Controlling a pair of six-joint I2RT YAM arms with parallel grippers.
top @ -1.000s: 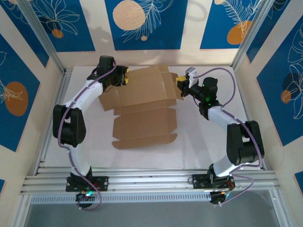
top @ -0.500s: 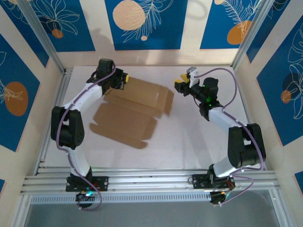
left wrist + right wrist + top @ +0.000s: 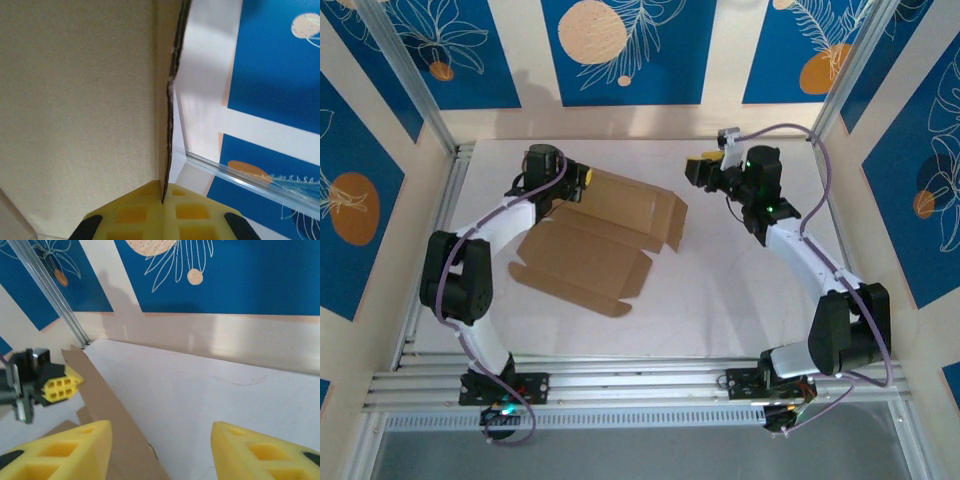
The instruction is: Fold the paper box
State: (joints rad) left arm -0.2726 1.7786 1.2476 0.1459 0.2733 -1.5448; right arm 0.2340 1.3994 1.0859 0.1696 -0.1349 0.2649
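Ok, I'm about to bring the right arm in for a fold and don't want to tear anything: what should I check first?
1. Grip of left end effector on paper box edge: ok, clamped.
2. State of right end effector: ok, open.
3. Right end effector clear of the box: ok, apart.
4. Box wholly on the table: not ok, left gripper holds its edge up.
5. Panels folded up: not ok, sheet is only raised at one side.

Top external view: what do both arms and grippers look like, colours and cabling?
Both the left arm and right arm have white links with black joint housings, and a purple cable loops along each. The left gripper and right gripper are black with yellow fingers moulded in a grid of square recesses.
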